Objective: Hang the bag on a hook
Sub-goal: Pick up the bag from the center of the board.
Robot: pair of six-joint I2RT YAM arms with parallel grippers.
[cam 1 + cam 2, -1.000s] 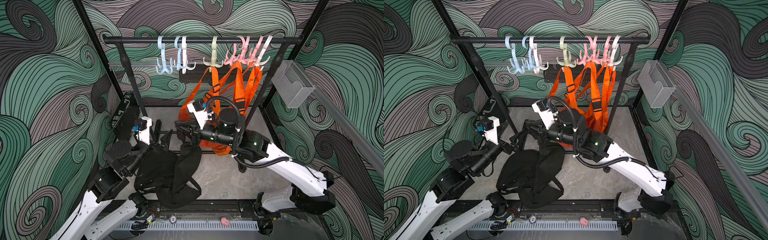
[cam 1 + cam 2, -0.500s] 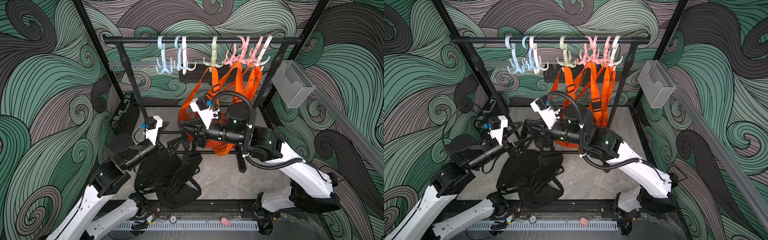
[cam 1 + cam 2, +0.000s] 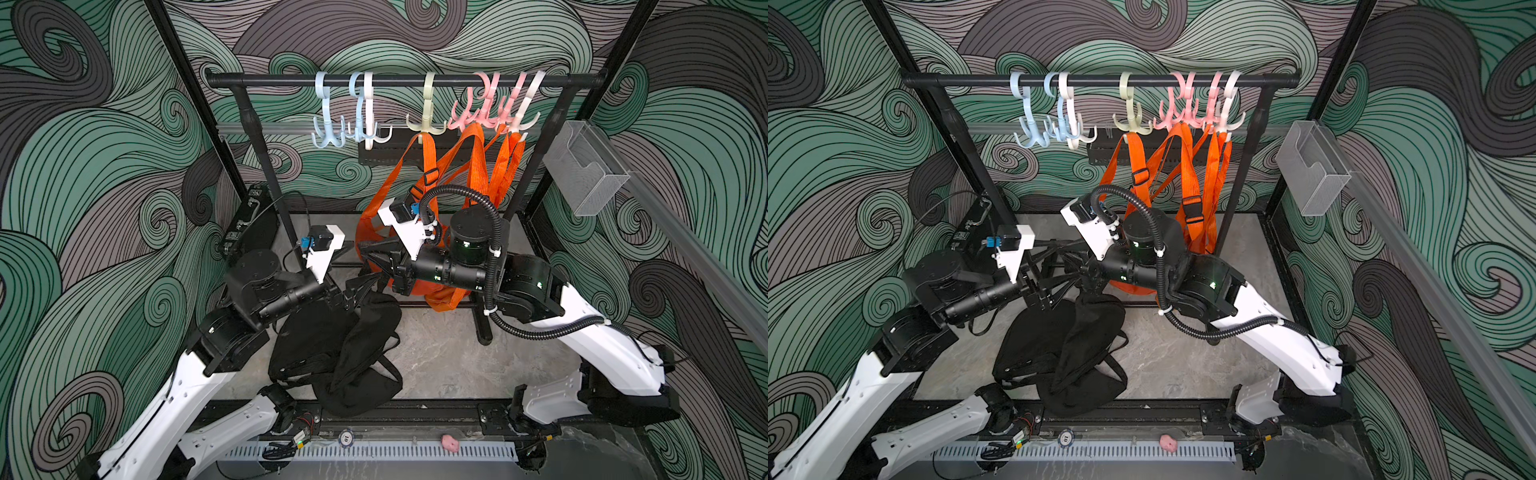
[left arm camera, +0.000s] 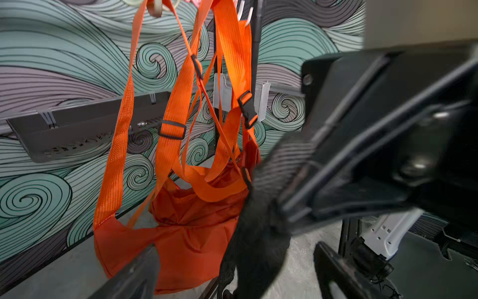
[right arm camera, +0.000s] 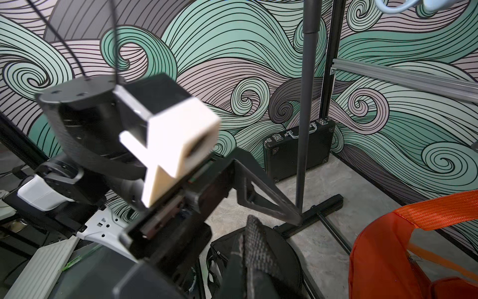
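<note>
Bench [image 3: 449, 357] and garment rail [image 3: 270, 79], listed left to right

1. Black case [image 3: 249, 224]: stands on edge against the left wall, behind the rail's left post
2. Left pincer [image 3: 347, 296]: jaws apart; in the left wrist view its fingers [image 4: 134, 271] sit either side of a black strap without closing on it
3. Black bag [image 3: 332, 357]: slumped on the bench between the two arms, near the front edge and on no hook; its strap [image 5: 256, 246] rises to item 4
4. Right pincer [image 3: 370, 266]: jaws together, clamped on that strap above the bag
5. Hooks on the rail: blue [image 3: 328, 124], cream [image 3: 426, 120], pink [image 3: 478, 112]
6. Orange bags [image 3: 473, 166]: hang by straps from the cream and pink hooks, behind the right arm
7. Clear bin [image 3: 582, 174]: fixed to the right wall
</note>
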